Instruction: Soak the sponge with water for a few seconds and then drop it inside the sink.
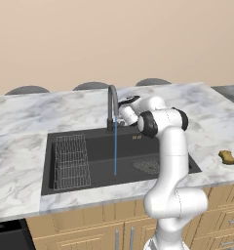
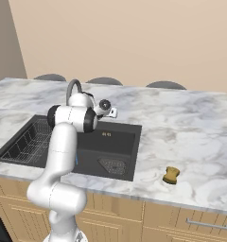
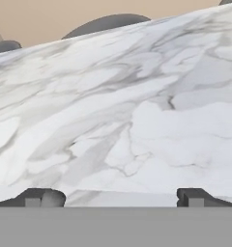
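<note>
A: So, what does the left base view show?

B: Seen from behind the arm, the gripper is raised near the top of the dark curved faucet, above the back edge of the sink. Its fingers cannot be made out clearly here. A thin blue stream of water falls straight down just beside and below the hand into the black basin. A wire rack lies in the basin on the far side of the water from the hand, and a grey mesh drain sits low in the basin under the arm. The sponge rests on the marble countertop, well apart from the hand, past the sink's edge.

A: And the right base view?

B: Here the gripper points out over the counter behind the sink's back rim, just beside the faucet. The sponge lies flat on the counter near its front edge, far from the hand and not touched by anything. The sink lies below the hand.

A: What does the hand view add?

B: Both dark fingertips stand wide apart at the bottom, with only the grey end of the faucet's handle just inside the left one; the hand is spread fully and empty. Ahead of it stretches veined marble countertop, with rounded dark chair backs beyond its far edge.
</note>
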You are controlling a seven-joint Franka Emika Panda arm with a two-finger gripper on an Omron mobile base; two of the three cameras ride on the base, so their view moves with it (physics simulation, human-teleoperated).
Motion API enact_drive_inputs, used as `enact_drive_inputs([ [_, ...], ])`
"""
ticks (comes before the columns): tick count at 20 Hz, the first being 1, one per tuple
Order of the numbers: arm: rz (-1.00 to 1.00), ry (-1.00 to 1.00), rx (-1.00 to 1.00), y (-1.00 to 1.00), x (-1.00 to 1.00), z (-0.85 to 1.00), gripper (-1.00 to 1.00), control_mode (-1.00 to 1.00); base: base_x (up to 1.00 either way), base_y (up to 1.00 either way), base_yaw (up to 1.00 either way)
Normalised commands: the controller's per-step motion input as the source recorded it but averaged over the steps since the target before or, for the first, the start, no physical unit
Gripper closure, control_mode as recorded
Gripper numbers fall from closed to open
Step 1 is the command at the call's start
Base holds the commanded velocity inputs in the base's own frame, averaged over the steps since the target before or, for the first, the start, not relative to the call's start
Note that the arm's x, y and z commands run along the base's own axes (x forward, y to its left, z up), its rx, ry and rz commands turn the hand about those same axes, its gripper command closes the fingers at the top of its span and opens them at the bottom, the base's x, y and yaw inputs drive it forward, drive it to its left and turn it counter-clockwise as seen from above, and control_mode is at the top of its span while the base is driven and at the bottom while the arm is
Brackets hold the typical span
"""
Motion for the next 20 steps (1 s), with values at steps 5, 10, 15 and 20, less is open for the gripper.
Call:
enact_drive_inputs([
  [5,0.00,0.00,0.00,-1.00,0.00,-0.58,-1.00,-1.00,0.00,0.00,0.00],
  [10,0.00,0.01,0.00,-1.00,0.00,-0.63,-1.00,-1.00,0.00,0.00,0.00],
  [15,0.00,0.02,0.00,-0.68,0.00,-0.04,-1.00,-1.00,0.00,0.00,0.00],
  [20,0.00,0.08,0.00,-0.56,0.00,0.50,-1.00,-1.00,0.00,0.00,0.00],
])
